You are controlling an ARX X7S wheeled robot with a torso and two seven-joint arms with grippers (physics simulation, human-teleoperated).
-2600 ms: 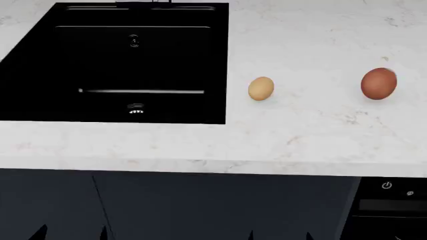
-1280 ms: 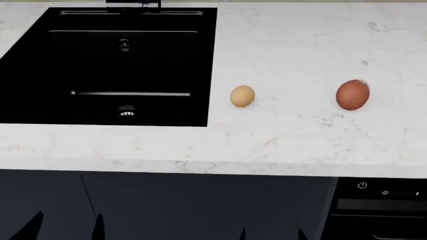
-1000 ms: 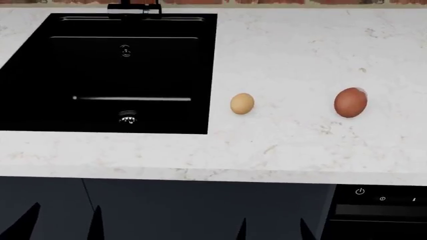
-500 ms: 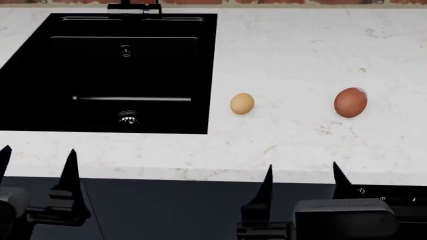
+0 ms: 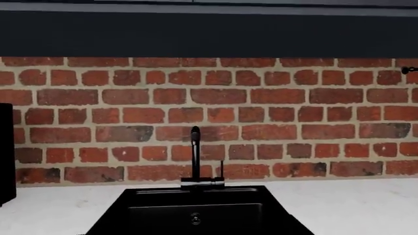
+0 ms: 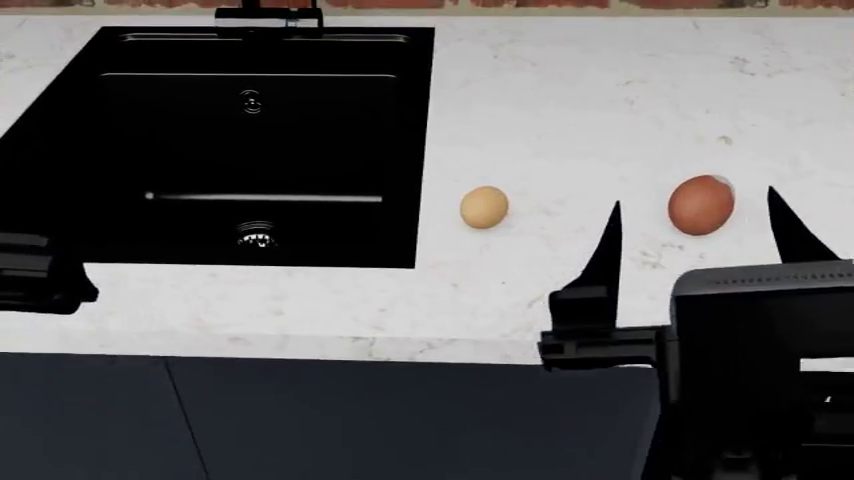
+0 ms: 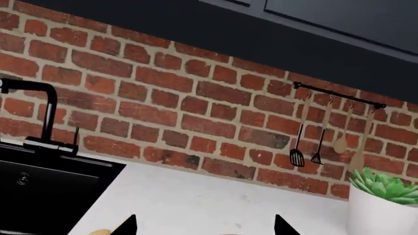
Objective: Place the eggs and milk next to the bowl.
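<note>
the right tool [image 6: 694,240] is raised over the front edge of the white marble surface [image 6: 601,90], its two dark fingers spread apart with nothing between them. the reddish-brown egg [image 6: 701,204] lies just beyond, at about 12 o'clock from the tool, seen in the gap between the fingertips. the pale tan egg [image 6: 485,207] rests at 9 o'clock from it, well apart, just beside the black sink [image 6: 227,140].

both eggs are likely light, smooth, brittle and prone to roll, so a gentle pinch across the short middle seems safest.

of the left tool [image 6: 40,272] only a dark block shows at the frame edge; whether it is spread or pressed together cannot be told. neither milk nor bowl appears in any view; the right wrist view shows only a white plant pot [image 7: 382,208].
</note>
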